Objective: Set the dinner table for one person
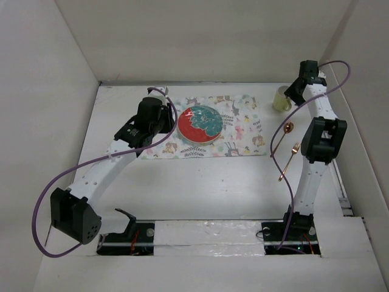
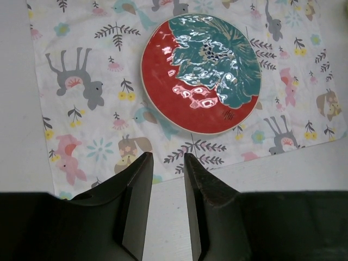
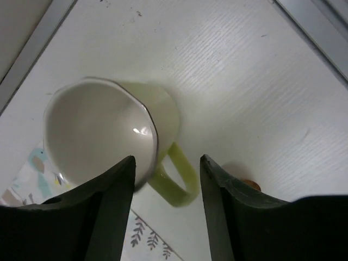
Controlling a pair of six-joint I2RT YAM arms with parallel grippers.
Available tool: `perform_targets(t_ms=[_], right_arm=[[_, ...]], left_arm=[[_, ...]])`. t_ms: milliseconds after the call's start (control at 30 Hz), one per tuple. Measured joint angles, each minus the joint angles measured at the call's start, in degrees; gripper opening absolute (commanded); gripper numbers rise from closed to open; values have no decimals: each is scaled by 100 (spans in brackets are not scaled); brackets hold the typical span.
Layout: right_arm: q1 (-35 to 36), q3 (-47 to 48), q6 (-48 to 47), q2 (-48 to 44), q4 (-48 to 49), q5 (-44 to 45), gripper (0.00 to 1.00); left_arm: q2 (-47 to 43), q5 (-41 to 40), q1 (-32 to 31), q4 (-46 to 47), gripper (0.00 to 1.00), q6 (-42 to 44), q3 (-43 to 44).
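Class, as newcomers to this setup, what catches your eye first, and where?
A red and teal plate sits on the printed cloth mat on the table. A green mug stands off the mat's far right corner, the right gripper poised over it; a gold spoon and fork lie nearer.

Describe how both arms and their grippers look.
The left arm and right arm have slim white links joined by chunky black joint housings. A loose purple lead runs along each: left cable, right cable. The left gripper and right gripper have matte black, wedge-shaped fingers that taper to the tips.
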Motion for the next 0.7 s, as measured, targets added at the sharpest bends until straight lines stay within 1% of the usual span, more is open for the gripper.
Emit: perform_targets(t_ms=[67,100,167,233,433,600,700], right_arm=[[0,227,-37,269,-120,2,45],[0,297,-39,345,-149,-7,30],[0,385,-72,402,-173,0,17],[-2,433,-101,402,-205,-7,0],[9,450,-125,378,-232,42,0],[177,350,-343,59,-118,57,0],[422,699,-485,-2,-221,-11,0]], left_arm=[[0,-2,0,0,27,4,0],[0,-7,0,-2,27,9,0],[0,-11,0,-2,27,17,0],[0,-17,0,-4,27,20,0],[2,-20,0,-7,27,20,2],[50,2,0,-9,27,20,39],[118,55,0,-4,28,17,94]])
